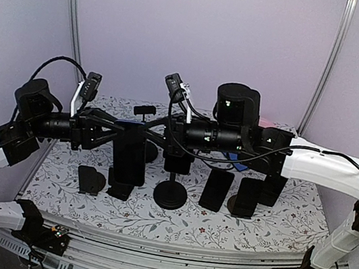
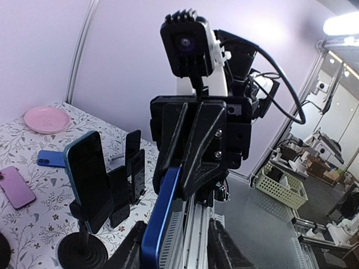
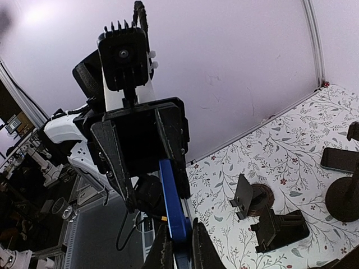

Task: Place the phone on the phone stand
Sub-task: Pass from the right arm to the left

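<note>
A phone with a blue edge (image 2: 161, 216) hangs upright above the table between both arms; from above it looks dark (image 1: 129, 159). My right gripper (image 3: 180, 249) is shut on its edge (image 3: 173, 202), reaching in from the right (image 1: 160, 137). My left gripper (image 2: 176, 246) faces it from the left (image 1: 111, 134), partly open, with its fingers (image 2: 130, 246) closing. The phone's edge lies close against the left one; contact is unclear. A round-based stand (image 1: 170, 193) holding another phone is just right of and below the phone.
Smaller black stands (image 1: 90, 179) sit at the front left. Several dark phones lean on stands at the right (image 1: 216, 189). Another blue phone stands on a pole stand (image 2: 84, 185). A pink plate (image 2: 46, 119) and a purple phone (image 2: 14, 188) lie further off.
</note>
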{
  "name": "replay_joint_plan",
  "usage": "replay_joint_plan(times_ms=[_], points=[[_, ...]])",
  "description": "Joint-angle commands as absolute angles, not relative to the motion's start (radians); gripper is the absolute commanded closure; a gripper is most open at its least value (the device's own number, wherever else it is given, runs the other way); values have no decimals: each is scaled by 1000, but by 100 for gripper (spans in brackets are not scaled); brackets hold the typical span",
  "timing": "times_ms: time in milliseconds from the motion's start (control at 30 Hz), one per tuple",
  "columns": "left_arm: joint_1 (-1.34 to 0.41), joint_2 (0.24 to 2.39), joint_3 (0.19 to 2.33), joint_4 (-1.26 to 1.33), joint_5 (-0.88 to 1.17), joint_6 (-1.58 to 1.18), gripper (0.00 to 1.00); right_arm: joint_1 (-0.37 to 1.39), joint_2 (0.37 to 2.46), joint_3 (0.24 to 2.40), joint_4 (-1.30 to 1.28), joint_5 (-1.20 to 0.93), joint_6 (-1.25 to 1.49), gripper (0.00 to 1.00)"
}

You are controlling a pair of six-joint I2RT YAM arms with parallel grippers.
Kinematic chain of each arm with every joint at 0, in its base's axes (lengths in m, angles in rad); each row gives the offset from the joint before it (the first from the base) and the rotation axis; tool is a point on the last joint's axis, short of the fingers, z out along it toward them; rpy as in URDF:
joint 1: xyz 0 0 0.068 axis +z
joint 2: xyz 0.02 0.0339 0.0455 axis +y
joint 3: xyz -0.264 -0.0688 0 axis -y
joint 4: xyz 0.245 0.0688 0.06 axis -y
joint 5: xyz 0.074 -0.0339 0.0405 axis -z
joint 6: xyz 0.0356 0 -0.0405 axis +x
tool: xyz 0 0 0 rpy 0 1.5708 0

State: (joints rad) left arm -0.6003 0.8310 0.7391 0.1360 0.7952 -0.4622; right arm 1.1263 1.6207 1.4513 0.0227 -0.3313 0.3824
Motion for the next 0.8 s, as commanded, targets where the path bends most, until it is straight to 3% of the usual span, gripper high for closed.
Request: replay_joint_plan(times_ms=[0,567,767], points=[[-586,856,824,-7,856,-352,65,1130,1595,1434,78,-348,363,98],[-584,937,953,-325,899,-145,83,1130,1600,1437,50,-375,312,98],[-584,950,949,-354,883,-90,100,1130,1624,1445,49,-364,307,98]])
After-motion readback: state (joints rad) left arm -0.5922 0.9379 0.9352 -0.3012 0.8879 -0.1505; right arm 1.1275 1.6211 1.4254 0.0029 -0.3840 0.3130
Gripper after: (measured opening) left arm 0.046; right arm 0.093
